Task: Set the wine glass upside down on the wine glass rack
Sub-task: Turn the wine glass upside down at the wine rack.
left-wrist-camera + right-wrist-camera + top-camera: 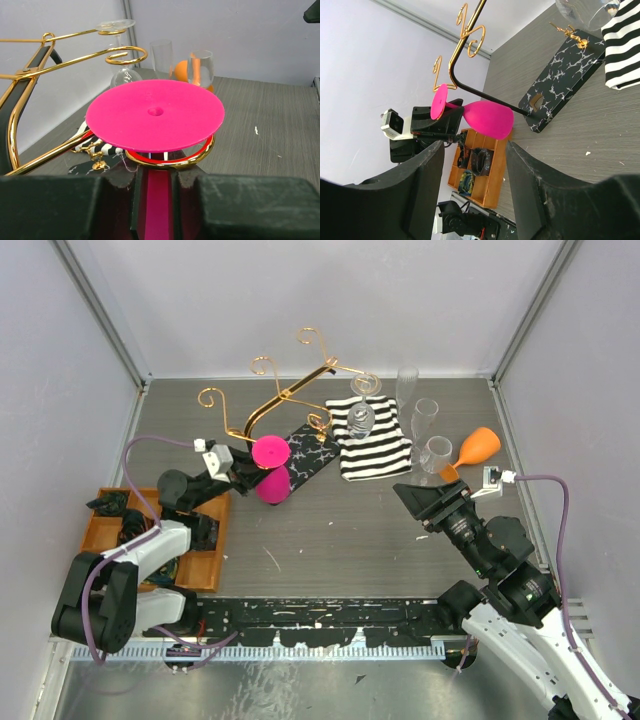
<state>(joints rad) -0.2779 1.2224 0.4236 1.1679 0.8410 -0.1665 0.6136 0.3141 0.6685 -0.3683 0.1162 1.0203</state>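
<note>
The pink wine glass [155,114] is upside down at the near hook of the wine glass rack [310,452]. Its flat foot lies over the gold ring and its bowl hangs below, close to the marbled base. My left gripper [152,177] has the stem between its fingers. They sit close on either side of it and are pressing on it. My right gripper [475,147] hovers well apart on the right with its jaws spread and nothing between them. I judge this glass light, rigid and smooth, so it could slip or swing on the wire. The thin stem is the weak point, but it is also the only sensible place to hold, low toward the bowl, so the foot is free to seat on the ring. By my count there is one rack, one pink glass, and one clear stemmed glass [361,420] already hanging inverted on a far hook. There are three clear glasses [425,418] standing at the right and one orange glass [478,447] lying on its side beside them. There is also one striped cloth [375,445] and one wooden tray [215,540] by my left arm.
</note>
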